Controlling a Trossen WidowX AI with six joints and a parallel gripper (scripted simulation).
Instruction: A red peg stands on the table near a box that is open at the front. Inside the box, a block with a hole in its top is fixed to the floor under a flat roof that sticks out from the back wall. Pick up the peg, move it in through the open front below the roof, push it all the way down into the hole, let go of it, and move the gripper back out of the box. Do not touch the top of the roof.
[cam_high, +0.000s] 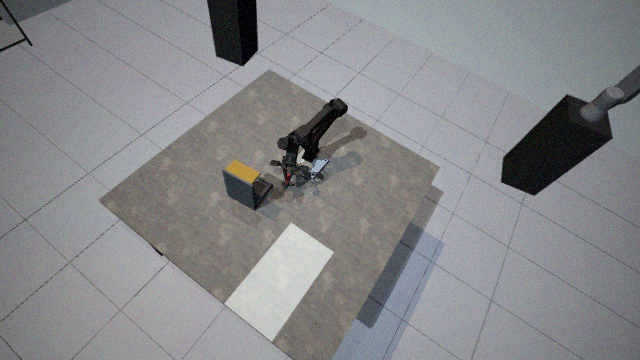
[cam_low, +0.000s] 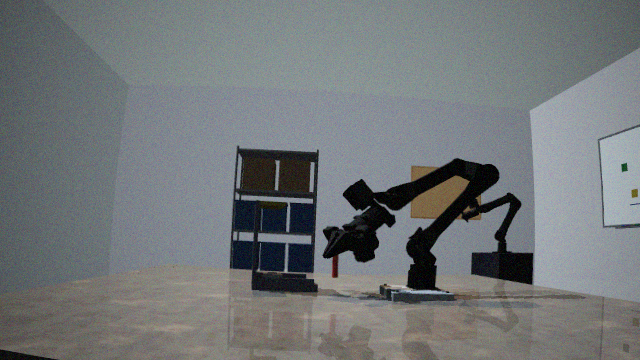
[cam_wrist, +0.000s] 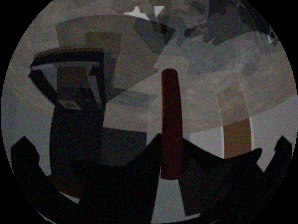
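My gripper (cam_high: 288, 174) (cam_low: 332, 253) (cam_wrist: 166, 137) is shut on the red peg (cam_high: 287, 181) (cam_low: 335, 268) (cam_wrist: 171, 100) near its upper end. The peg hangs roughly upright, with its lower end above the table, outside the box in front of its open side. The box (cam_high: 239, 190) (cam_low: 256, 245) (cam_wrist: 75, 125) stands beyond the fingertips, on the left in the wrist view. Its yellow roof (cam_high: 242, 171) (cam_low: 273, 205) is higher than the peg. The block with the hole (cam_wrist: 70, 104) shows small and dark inside the box; the hole is hard to make out.
The arm's base (cam_low: 422, 277) is on the side away from the box. A white rectangle (cam_high: 280, 280) lies on the brown table top (cam_high: 190, 225). A shelf (cam_low: 277, 192), a second arm on a black pedestal (cam_low: 502, 267) and a whiteboard (cam_low: 620, 175) are in the background.
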